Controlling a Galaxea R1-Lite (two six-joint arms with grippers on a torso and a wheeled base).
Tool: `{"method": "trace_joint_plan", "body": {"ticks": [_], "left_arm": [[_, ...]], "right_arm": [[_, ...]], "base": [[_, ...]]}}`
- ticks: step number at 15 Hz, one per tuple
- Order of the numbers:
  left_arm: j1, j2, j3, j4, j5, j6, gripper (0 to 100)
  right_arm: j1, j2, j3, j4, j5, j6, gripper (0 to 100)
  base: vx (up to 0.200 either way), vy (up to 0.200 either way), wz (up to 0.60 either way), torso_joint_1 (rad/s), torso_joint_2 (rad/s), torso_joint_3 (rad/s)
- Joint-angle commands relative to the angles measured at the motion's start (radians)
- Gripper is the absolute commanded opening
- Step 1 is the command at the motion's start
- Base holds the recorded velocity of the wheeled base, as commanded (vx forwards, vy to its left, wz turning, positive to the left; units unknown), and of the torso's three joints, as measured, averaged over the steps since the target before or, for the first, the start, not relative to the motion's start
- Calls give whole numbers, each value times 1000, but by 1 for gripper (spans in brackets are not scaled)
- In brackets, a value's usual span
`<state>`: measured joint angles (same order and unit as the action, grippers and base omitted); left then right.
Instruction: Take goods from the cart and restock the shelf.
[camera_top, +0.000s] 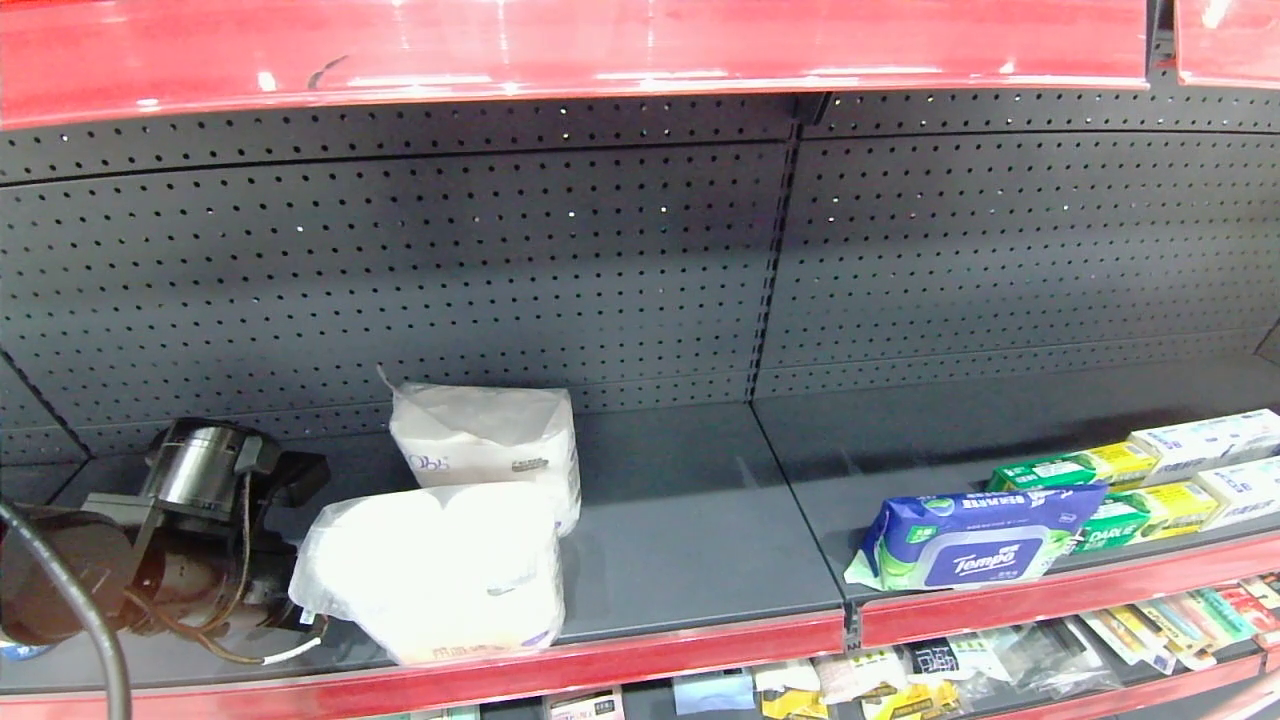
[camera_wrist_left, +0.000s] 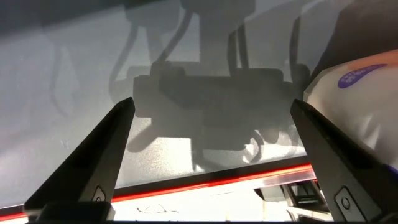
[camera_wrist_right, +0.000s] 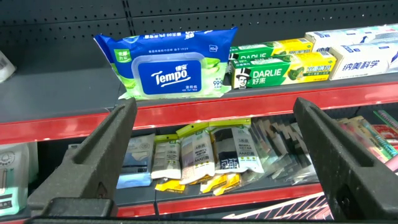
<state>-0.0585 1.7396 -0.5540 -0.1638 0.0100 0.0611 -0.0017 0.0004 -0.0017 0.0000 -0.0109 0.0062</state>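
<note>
The left hand (camera_wrist_left: 211, 106) hangs low over the dark grey metal shelf (camera_top: 680, 530) with its two black fingers (camera_wrist_left: 93, 168) spread wide and nothing between them, only bare deck and the red front lip (camera_wrist_left: 205, 183) of the shelf below. Just beside it, on the side towards the robot's right, lies a white plastic-wrapped tissue pack (camera_top: 430, 570). It sits at the front of the shelf with its long side running along the lip. In the left wrist view its bulging end (camera_wrist_left: 367, 93) shows past the outside of one finger, and I cannot tell whether the two touch. A second white tissue pack (camera_top: 487, 445) stands upright right behind the first, nearer the perforated back wall. The left arm is by far the nearer to both packs. They look already set down, so the likely next step is to draw that hand straight back, away from the front pack, without dragging it off the lip. The right hand (camera_wrist_right: 214, 102) is likewise opened wide and empty. It is held in front of the shelf's right bay, facing a blue wet-wipe pack (camera_wrist_right: 168, 62) and green and yellow toothpaste boxes (camera_wrist_right: 280, 62), with small hanging packets (camera_wrist_right: 199, 155) on the level beneath.
</note>
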Motion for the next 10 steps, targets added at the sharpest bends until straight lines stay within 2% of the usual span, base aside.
{"method": "trace_joint_plan", "body": {"ticks": [1, 10], "left_arm": [[-3, -2, -1, 0, 1, 0, 100], [-9, 0, 0, 1, 1, -1, 100]], "right_arm": [[0, 0, 0, 0, 0, 0, 100], [0, 0, 0, 0, 0, 0, 100]], "base": [[0, 0, 0, 0, 0, 0], [0, 0, 0, 0, 0, 0]]}}
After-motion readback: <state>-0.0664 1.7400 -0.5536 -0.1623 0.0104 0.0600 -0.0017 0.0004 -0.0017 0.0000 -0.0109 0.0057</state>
